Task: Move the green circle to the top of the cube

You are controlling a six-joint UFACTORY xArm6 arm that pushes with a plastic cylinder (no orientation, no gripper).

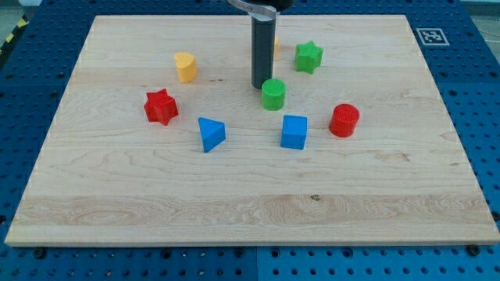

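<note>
Wooden board [250, 203] fills most of the view, pale and bare along its bottom, set on a blue pegged bench [484, 117]. Over it from the top edge hangs the dark rod [262, 47], upright, with no jaws to open or close; it holds nothing. The tip [261, 87] sits just to the upper left of the green circle [273, 94], touching it or very nearly, though the rod's own bulk hides the contact so I can't be sure. That spot makes sense to me: a push from there would send the circle down and right, toward the space just above the blue cube [294, 131], which lies near it, a little lower and to the right. Around them sit a red cylinder [344, 120], a blue wedge [210, 133], a red star [161, 107], a green star [308, 56] and a yellow heart [185, 67]. Something yellow peeks out behind the rod, too hidden to name.
</note>
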